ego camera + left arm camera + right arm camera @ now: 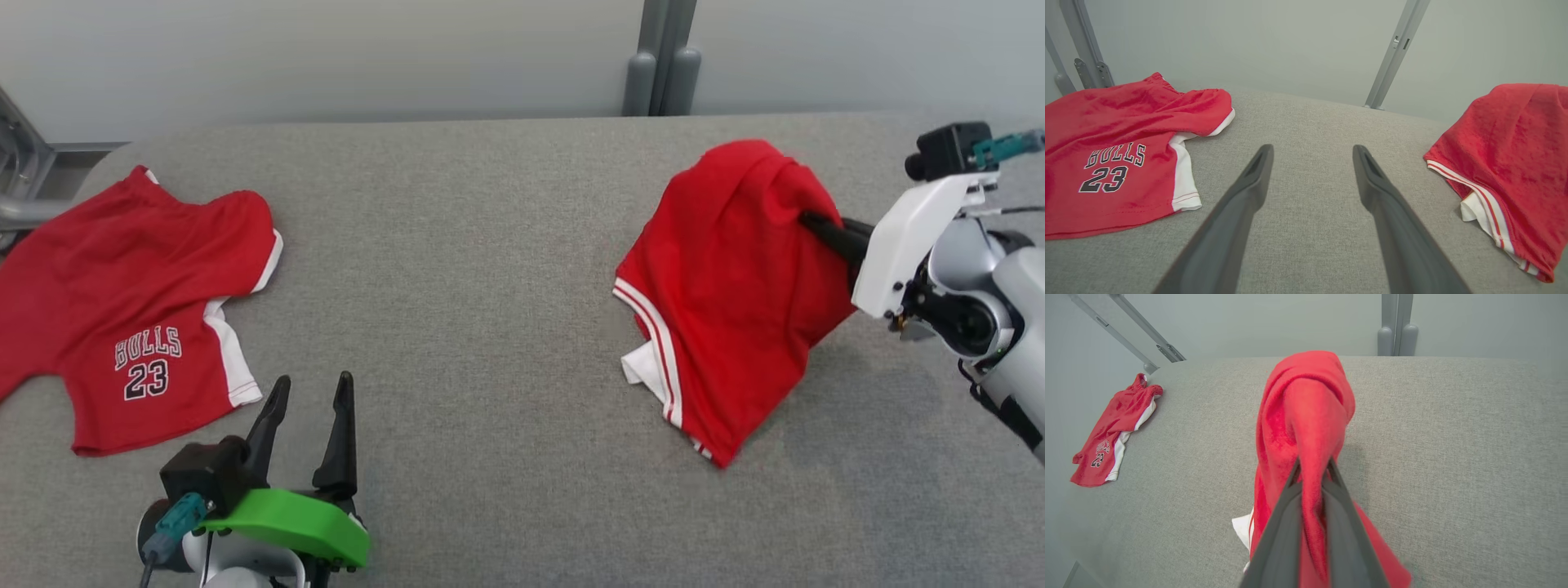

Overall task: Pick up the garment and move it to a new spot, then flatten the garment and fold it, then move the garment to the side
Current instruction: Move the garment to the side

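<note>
- The right gripper (808,220) reaches in from the right side of the head view, its two dark fingers pinched tight on a bunched fold of the red garment (727,310).
- In the right wrist view the cloth is squeezed between the two fingers and rises above their tips in a rounded hump, then drapes down on both sides.
- The red garment hangs from that grip over the right half of the grey fabric surface (490,269) — white and red striped trim runs along its left edge, and a white corner pokes out low on the left.
- Its lowest corner points toward the near edge of the surface; whether that corner touches the surface cannot be told.
- The left gripper (313,378) sits at the lower left of the head view, fingers spread wide with nothing between them, pointing up over bare grey fabric.
- The left wrist view shows the same wide gap, with grey fabric between the two fingers.
- A second pair of red shorts (122,310) lies spread on the far left of the surface, well apart from the held garment — it bears "BULLS 23" lettering and white side panels.
- A grey post (661,57) stands behind the far edge, against a pale wall.
</note>
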